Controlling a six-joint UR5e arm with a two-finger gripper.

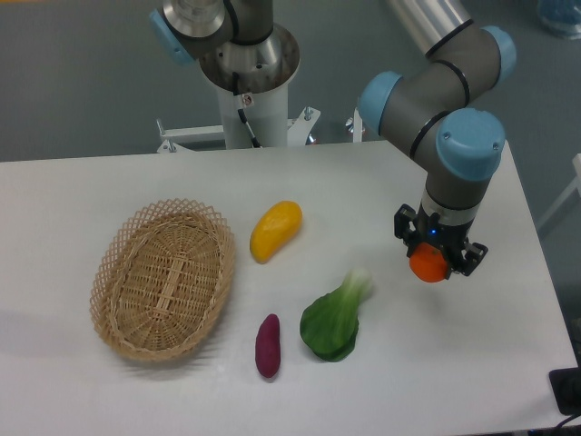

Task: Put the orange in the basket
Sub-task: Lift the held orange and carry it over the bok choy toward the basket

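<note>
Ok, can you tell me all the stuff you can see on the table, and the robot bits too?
basket: one, tan wicker, left side of the table, nothing in it.
mango: one, yellow-orange, just right of the basket's far end.
sweet potato: one, purple, near the front, right of the basket.
bok choy: one, green, right of the sweet potato.
orange: one, bright orange, right side, in the pincer.
table: one, white.
arm: one, grey with blue caps, reaching over the right side.
pincer: one, black, closed on the orange.
</note>
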